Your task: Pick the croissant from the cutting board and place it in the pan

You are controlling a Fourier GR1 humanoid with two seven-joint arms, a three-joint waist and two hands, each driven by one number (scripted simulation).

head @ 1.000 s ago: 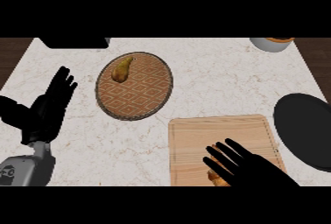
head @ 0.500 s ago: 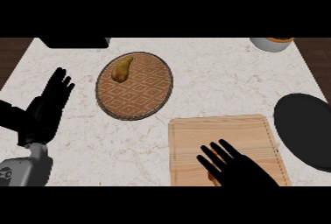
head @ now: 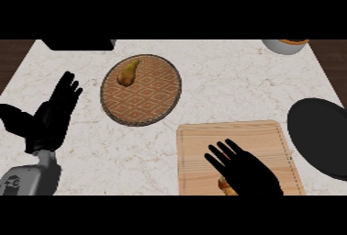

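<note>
The right hand (head: 247,172) covers nearly all of the croissant (head: 224,185); only a brown sliver peeks out at its left edge. The pan (head: 318,135) runs off the right edge, and a pale cup (head: 283,45) is cut at the top.

A kitchen counter, seen from above.

The marble top (head: 224,87) is white with thin veins. On it sit a wooden cutting board (head: 234,137), a black pan (head: 322,133), a round woven plate (head: 142,94) with a pear (head: 128,72), and a small cup (head: 284,46).

white marble counter (head: 230,87), dark wood floor (head: 13,55)
</note>
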